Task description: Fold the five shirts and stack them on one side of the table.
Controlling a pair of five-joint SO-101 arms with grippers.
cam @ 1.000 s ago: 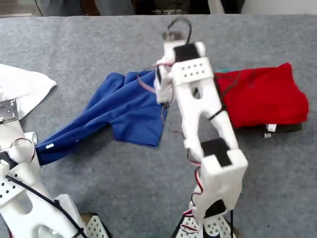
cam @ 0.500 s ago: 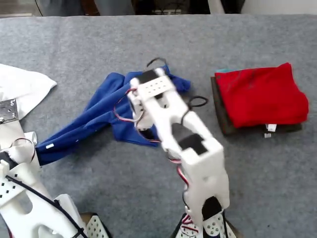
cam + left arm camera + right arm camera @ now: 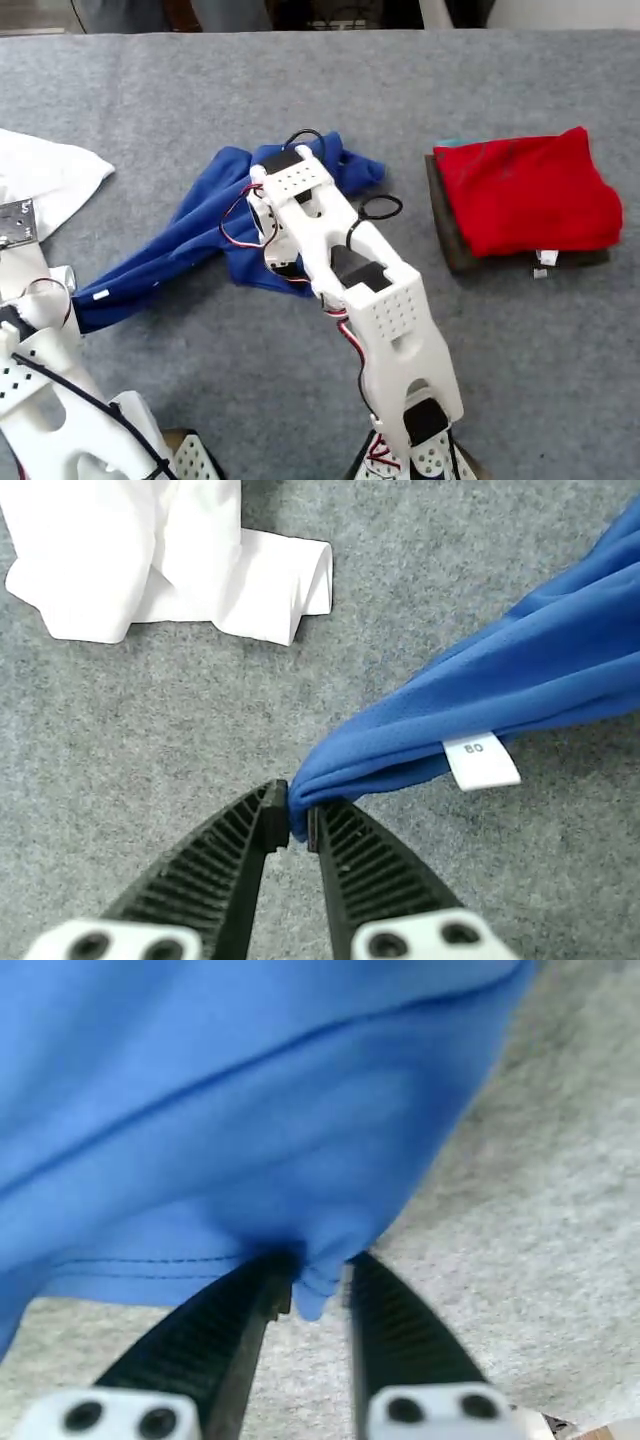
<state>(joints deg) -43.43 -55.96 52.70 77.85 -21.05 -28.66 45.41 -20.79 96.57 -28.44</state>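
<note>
- in the middle of the table (image 3: 560, 380), the blue shirt (image 3: 200, 225) lies rumpled and drawn out in a long slant toward my left side; it is not folded yet.
- my left pincer (image 3: 298, 815) is closed on the very tip of one end of that shirt, the cloth bunched between its jaws, with a small white label (image 3: 480, 760) just beside the grip.
- my right pincer (image 3: 315, 1275) is nipped onto a stitched hem of the blue shirt at its far end, a tuck of cloth caught between the jaws.
- on my right side sits the stack: a folded red shirt (image 3: 525, 195) on top of a dark shirt (image 3: 450, 255) whose edge shows beneath it.
- a white shirt (image 3: 45, 175) waits unfolded at the left edge, well apart from the stack.
- i judge the step in hand to be spreading the blue shirt flat before folding it; the task looks less than half done.
- next i would need both grips to hold while the two ends are drawn apart and laid down smooth; a slip at the thin left tip seems the likeliest trouble.
</note>
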